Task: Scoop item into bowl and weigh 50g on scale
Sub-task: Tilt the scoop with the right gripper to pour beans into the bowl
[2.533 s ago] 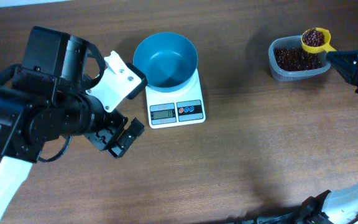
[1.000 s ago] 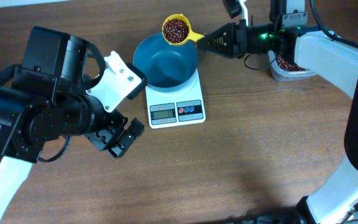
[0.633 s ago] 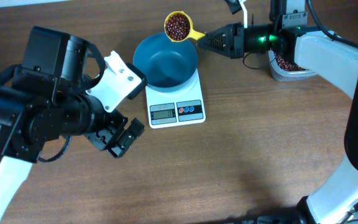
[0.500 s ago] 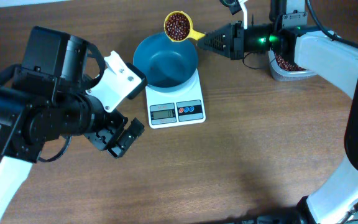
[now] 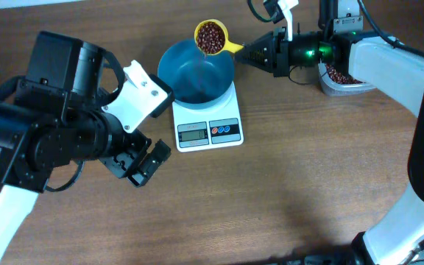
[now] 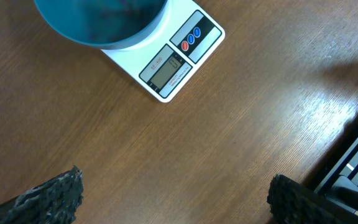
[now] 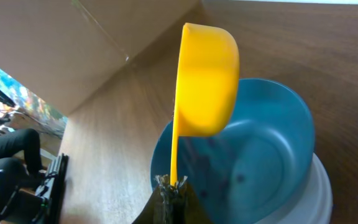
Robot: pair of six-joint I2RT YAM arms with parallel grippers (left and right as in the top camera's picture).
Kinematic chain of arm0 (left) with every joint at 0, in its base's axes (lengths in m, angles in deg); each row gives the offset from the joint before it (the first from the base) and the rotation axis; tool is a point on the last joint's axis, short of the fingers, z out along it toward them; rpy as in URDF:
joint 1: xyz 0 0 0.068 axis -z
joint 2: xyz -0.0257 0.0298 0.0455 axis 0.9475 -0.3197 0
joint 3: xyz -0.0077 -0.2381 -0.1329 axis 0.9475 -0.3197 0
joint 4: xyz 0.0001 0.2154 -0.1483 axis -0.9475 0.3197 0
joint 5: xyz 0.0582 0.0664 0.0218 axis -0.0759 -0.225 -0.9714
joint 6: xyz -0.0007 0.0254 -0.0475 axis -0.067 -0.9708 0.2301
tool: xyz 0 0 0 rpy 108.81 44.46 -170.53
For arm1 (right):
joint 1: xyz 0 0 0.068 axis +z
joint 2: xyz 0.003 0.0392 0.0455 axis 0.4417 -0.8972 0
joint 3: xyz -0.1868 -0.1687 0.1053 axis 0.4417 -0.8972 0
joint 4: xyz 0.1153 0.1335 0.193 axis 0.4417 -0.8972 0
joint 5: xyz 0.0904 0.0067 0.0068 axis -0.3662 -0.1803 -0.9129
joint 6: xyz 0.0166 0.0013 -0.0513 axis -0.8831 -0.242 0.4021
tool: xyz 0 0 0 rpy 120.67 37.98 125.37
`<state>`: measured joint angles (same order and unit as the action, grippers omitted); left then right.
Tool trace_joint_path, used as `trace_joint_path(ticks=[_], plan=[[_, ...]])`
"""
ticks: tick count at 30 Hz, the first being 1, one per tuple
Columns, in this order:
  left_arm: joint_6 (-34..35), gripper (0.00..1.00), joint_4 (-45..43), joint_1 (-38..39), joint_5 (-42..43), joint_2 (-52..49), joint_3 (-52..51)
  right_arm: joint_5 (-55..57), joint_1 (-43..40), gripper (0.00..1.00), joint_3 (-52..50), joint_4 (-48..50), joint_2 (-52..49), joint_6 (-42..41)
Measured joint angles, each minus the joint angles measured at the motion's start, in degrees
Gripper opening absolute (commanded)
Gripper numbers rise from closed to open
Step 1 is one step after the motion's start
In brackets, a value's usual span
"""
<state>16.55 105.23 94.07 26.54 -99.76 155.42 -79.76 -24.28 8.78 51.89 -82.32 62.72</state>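
Observation:
The teal bowl (image 5: pixel 197 73) sits on the white scale (image 5: pixel 209 131). My right gripper (image 5: pixel 250 52) is shut on the handle of a yellow scoop (image 5: pixel 211 36), which hangs over the bowl's far rim with red-brown beans (image 5: pixel 210 33) in it. In the right wrist view the scoop (image 7: pixel 207 81) is rolled on its side above the bowl (image 7: pixel 272 143), and a few dark beans (image 7: pixel 240 179) show blurred inside. My left gripper (image 5: pixel 141 159) stands open over bare table left of the scale. From the left wrist its fingertips (image 6: pixel 50 198) frame the wood below the scale (image 6: pixel 176 59) and the bowl (image 6: pixel 98 25).
A clear tub of beans (image 5: pixel 342 76) stands at the back right, partly hidden by my right arm (image 5: pixel 389 62). The bulky left arm (image 5: pixel 43 140) covers the table's left side.
The right gripper carried the loaded scoop from the tub to the bowl's far rim. In the last half second the scoop has rolled toward the bowl. The left arm has not moved.

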Motion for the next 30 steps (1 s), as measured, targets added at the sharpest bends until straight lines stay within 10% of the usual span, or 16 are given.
trace_joint_path(ticks=[30], plan=[[0.0,0.99,0.0,0.0,0.0,0.0,0.0,2.4,0.0,0.04,0.0,-3.8,0.0,6.4]])
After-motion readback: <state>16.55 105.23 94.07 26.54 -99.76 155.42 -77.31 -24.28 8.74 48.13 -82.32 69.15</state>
